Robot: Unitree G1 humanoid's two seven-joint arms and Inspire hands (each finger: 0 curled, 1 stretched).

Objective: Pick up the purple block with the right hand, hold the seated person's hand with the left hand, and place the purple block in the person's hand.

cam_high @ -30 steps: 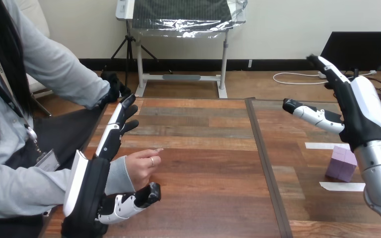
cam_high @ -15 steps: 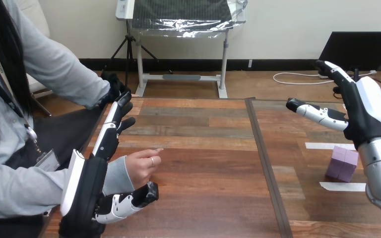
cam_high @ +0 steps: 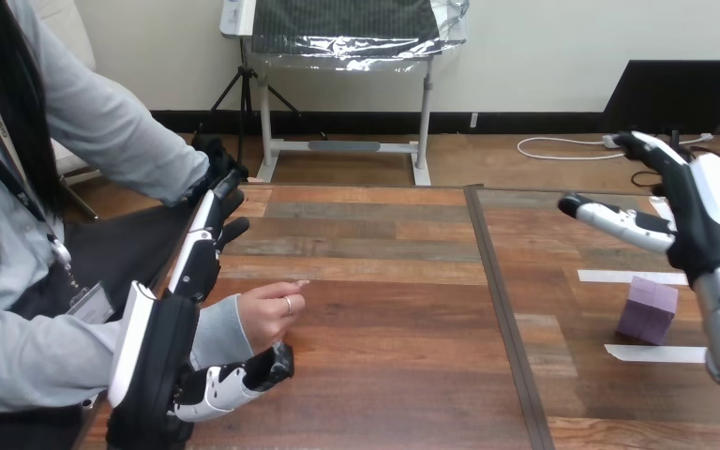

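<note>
Pick-up step pending: the small purple cube-shaped block point(cam_high: 647, 309) sits near the wooden tabletop's point(cam_high: 384, 281) right edge. The robot's right hand point(cam_high: 703, 220) hovers above it, spread wide and empty. It likely must next descend and close. The left hand point(cam_high: 155, 347), fingers straight, hovers beside the person's hand point(cam_high: 267, 314) near the left edge.

Bright, even light; soft shadows

Your left robot hand point(cam_high: 155, 352) hovers at the left, fingers straight along the person's sleeve and thumb spread just under the person's hand point(cam_high: 267, 314), which rests loosely curled on the tabletop point(cam_high: 384, 309). Over on the right, your right robot hand point(cam_high: 703, 220) hovers spread wide above the purple block point(cam_high: 649, 309), clear of it. The block lies between two white tape strips point(cam_high: 630, 276).
</note>
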